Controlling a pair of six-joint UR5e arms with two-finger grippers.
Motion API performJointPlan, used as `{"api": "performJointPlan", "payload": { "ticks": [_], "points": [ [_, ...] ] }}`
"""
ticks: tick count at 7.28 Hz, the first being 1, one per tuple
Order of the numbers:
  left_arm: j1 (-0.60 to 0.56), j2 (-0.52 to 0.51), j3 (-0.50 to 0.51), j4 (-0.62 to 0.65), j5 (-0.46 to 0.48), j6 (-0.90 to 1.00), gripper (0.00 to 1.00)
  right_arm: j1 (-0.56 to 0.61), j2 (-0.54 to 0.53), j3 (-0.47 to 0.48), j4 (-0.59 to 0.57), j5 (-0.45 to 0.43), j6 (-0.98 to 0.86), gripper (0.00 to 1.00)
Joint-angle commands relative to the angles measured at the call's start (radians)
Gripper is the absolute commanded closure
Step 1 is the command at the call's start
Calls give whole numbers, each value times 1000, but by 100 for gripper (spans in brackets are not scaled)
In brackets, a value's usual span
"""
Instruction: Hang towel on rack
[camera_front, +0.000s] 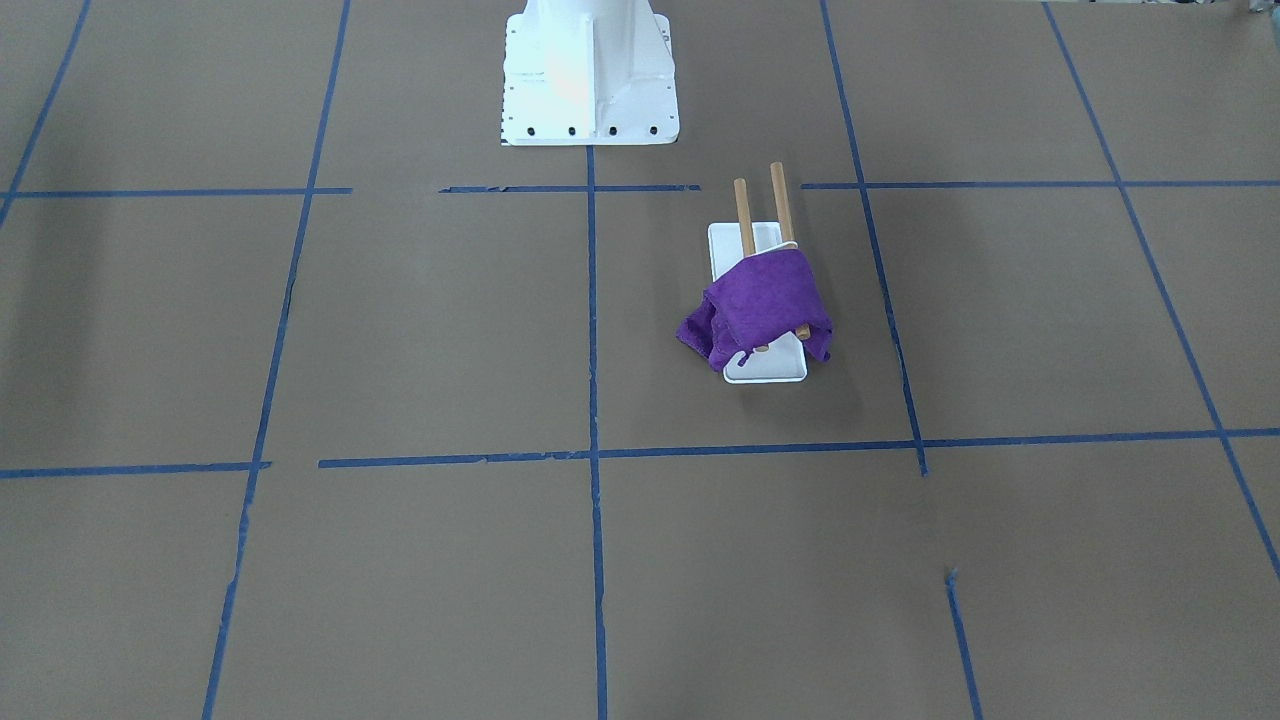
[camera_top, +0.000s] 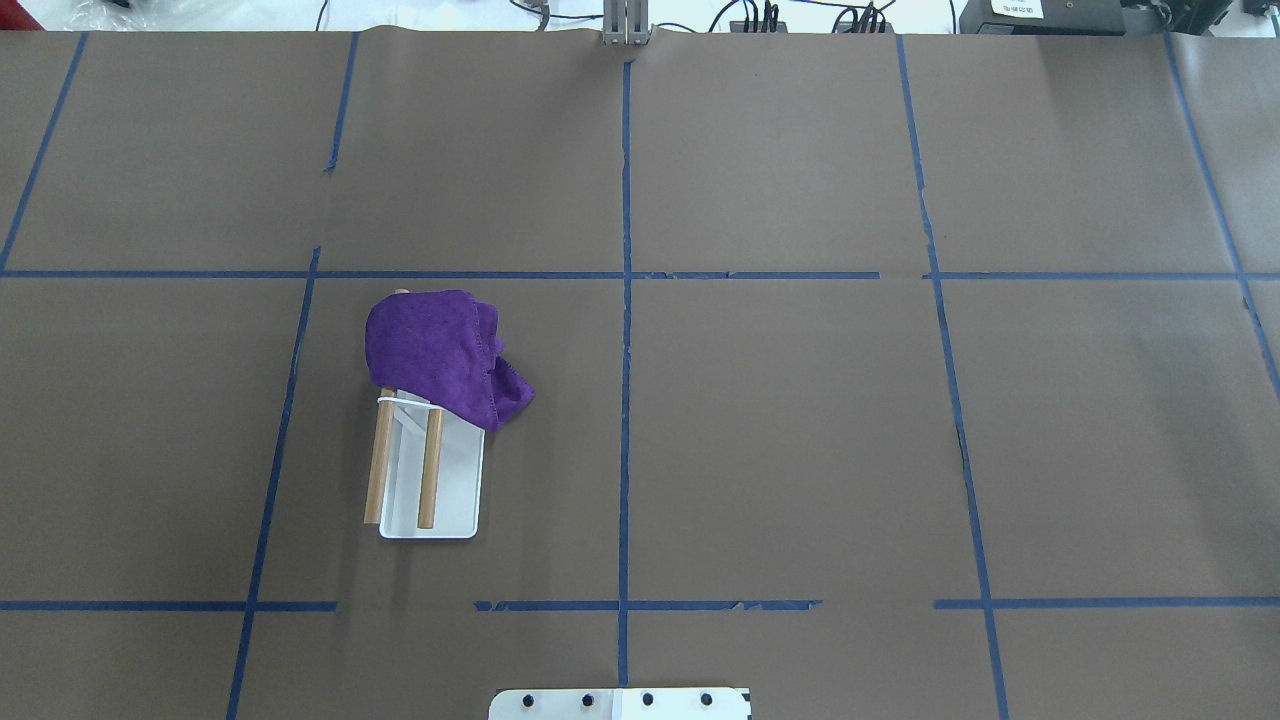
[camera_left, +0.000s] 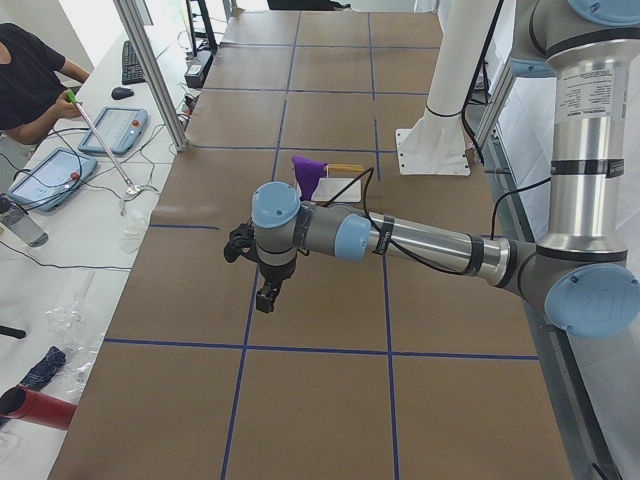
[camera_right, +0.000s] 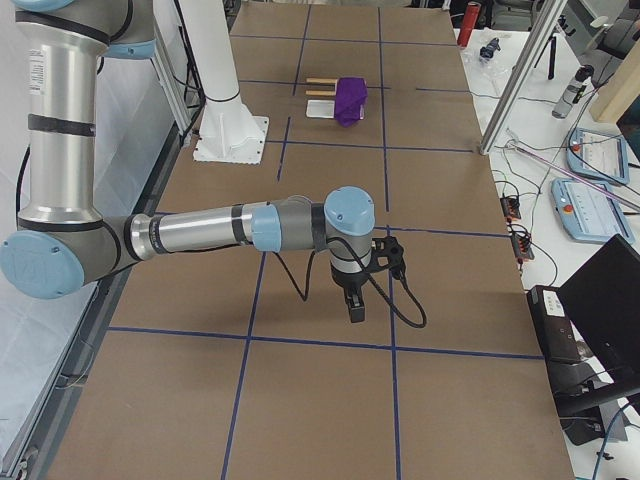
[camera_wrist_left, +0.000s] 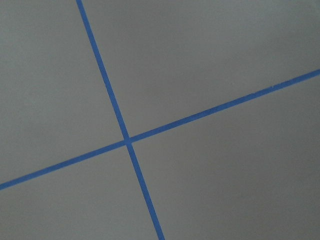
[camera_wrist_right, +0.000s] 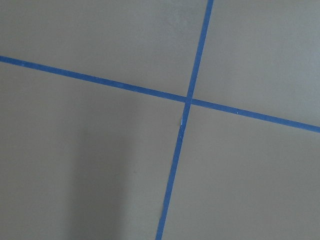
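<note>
The purple towel (camera_top: 432, 350) lies bunched over the far ends of the rack's two wooden dowels (camera_top: 381, 470); one side hangs down past the white base plate (camera_top: 460, 490). It also shows in the front view (camera_front: 765, 305), draped over the dowels (camera_front: 780, 195). My left gripper (camera_left: 268, 295) shows only in the exterior left view, held above the table well away from the rack (camera_left: 340, 170). My right gripper (camera_right: 355, 308) shows only in the exterior right view, far from the towel (camera_right: 350, 98). I cannot tell whether either is open or shut. Both wrist views show only table and tape.
The white robot pedestal (camera_front: 590, 80) stands at the table's robot side. Blue tape lines (camera_top: 625, 300) cross the brown table. An operator (camera_left: 30, 80) sits at a side table with tablets (camera_left: 115, 130). Metal frame posts (camera_right: 515, 80) stand at the table's edge.
</note>
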Motion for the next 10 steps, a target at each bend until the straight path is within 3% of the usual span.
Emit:
{"api": "performJointPlan", "payload": {
  "ticks": [1, 5, 8, 10],
  "points": [
    [0, 23, 0, 13, -15, 4, 0, 6, -3, -8, 3, 0, 0, 0],
    [2, 19, 6, 26, -19, 9, 0, -18, 21, -42, -6, -4, 14, 0],
    [-14, 19, -41, 156, -7, 6, 0, -41, 46, -112, -2, -6, 14, 0],
    [-21, 25, 3, 160, -5, 6, 0, -41, 40, -151, 0, 9, 15, 0]
  ]
}}
